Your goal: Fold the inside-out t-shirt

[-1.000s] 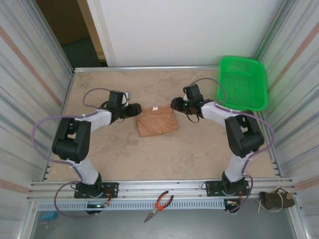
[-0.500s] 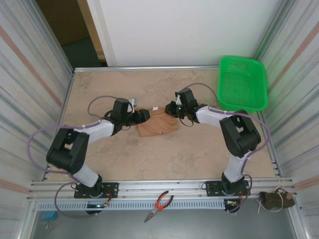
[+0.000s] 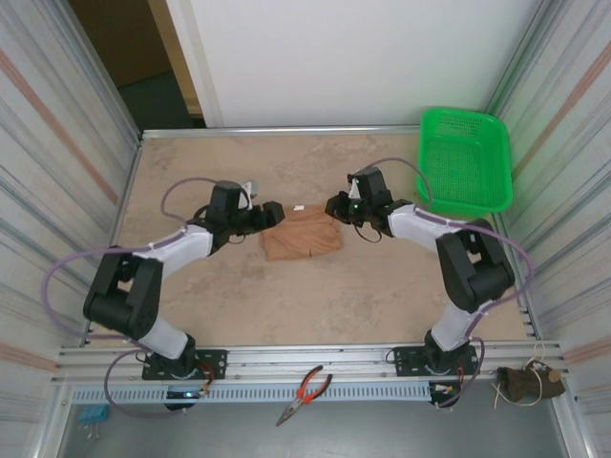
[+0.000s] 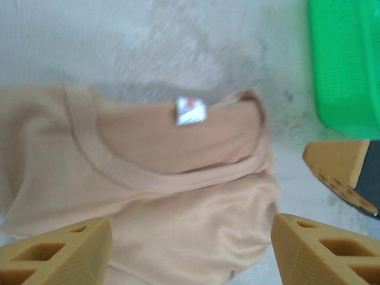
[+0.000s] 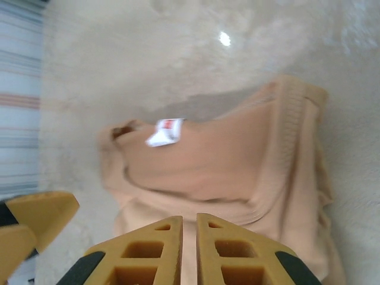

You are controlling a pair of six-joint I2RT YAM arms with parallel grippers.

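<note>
The inside-out t-shirt (image 3: pixel 302 235) lies folded into a small tan rectangle mid-table, its collar and white tag (image 4: pixel 190 111) facing up. My left gripper (image 3: pixel 272 212) is at the shirt's upper left corner. It is open, and its fingers (image 4: pixel 59 252) hover above the shirt without closing on it. My right gripper (image 3: pixel 332 205) is at the upper right corner, low over the cloth (image 5: pixel 237 166). Its fingers (image 5: pixel 151 249) stand almost together, and I see no cloth pinched between them. Each wrist view catches a fingertip of the other gripper.
A green basket (image 3: pixel 465 159) stands at the back right corner, near the right arm. Red-handled pliers (image 3: pixel 305 391) lie on the front rail. Ribbed walls close in both sides of the table (image 3: pixel 239 305).
The left gripper slid in towards the shirt's corner and opened wider. The right gripper shut, reached over the collar, then drew back to the right. The shirt lies as before.
</note>
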